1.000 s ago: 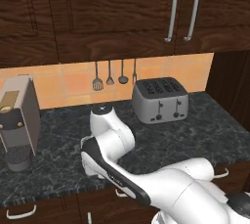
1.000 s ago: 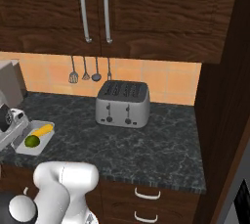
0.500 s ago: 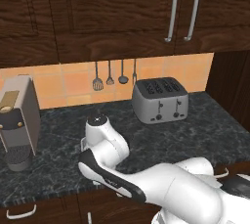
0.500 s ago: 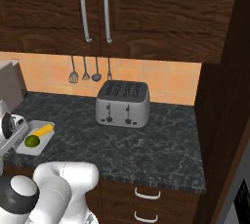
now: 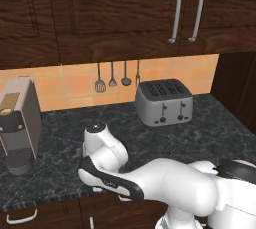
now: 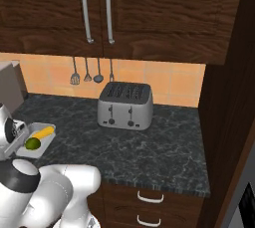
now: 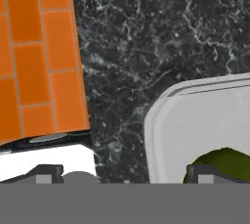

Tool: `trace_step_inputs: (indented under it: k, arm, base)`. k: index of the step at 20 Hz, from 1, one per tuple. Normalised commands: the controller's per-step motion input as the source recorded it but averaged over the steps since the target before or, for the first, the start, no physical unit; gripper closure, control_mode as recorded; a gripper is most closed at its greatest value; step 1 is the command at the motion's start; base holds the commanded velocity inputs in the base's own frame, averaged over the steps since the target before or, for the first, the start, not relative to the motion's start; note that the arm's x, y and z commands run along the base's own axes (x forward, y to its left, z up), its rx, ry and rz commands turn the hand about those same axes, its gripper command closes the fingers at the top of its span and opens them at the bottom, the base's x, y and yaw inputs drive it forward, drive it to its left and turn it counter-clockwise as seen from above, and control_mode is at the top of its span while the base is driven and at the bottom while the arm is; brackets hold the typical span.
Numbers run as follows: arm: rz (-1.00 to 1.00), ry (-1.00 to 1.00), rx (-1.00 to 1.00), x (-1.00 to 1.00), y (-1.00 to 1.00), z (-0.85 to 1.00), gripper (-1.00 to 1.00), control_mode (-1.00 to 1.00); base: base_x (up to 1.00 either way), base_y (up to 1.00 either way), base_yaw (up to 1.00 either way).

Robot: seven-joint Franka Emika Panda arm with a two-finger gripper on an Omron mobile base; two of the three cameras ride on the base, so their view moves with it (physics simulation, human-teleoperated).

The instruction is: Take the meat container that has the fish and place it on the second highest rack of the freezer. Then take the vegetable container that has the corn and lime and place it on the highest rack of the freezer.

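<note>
A white tray (image 6: 46,144) lies on the dark counter at the left, with the yellow corn (image 6: 42,133) and the dark-green lime (image 6: 32,143) in it. In the hand view the tray (image 7: 195,125) takes up the lower right and the lime (image 7: 222,162) peeks over its near rim. My gripper (image 7: 124,173) is open and low over the tray's edge. One fingertip (image 7: 202,171) is by the lime, the other (image 7: 46,171) is outside the tray. My hand (image 6: 11,131) is over the tray's left end. The fish container and the freezer are out of view.
A grey toaster (image 5: 164,102) stands at the back of the counter (image 6: 149,147), with hanging utensils (image 5: 112,77) on the orange tiles. A coffee machine (image 5: 17,118) is at the far left. Dark wood cabinets (image 6: 149,13) hang overhead, and a tall dark panel (image 6: 229,97) closes the right side.
My arm has swung lower and to the left, which brought the hand down to the tray's left end. The tray, corn and lime have not moved.
</note>
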Motion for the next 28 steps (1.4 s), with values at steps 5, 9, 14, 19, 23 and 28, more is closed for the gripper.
trace_step_inputs:
  k: [5,9,14,19,23,28]
  arm:
    - [0.01,0.0,0.0,0.0,0.0,-0.48,-1.0,-1.0]
    - [0.02,0.0,0.0,0.0,0.0,-0.15,-1.0,-1.0]
    - [0.0,0.0,0.0,0.0,0.0,0.0,-1.0,-1.0]
    - [0.0,0.0,0.0,0.0,0.0,0.0,-1.0,-1.0]
    - [0.0,-0.01,0.04,-0.06,0.0,-0.34,-1.0,-1.0]
    - [0.0,0.03,-0.06,-0.05,0.17,-0.28,1.0,-1.0]
  base:
    - [0.0,0.0,0.0]
    - [0.0,0.0,0.0]
    - [0.0,0.0,0.0]
    - [0.0,0.0,0.0]
    - [0.0,0.0,0.0]
    - [0.0,0.0,0.0]
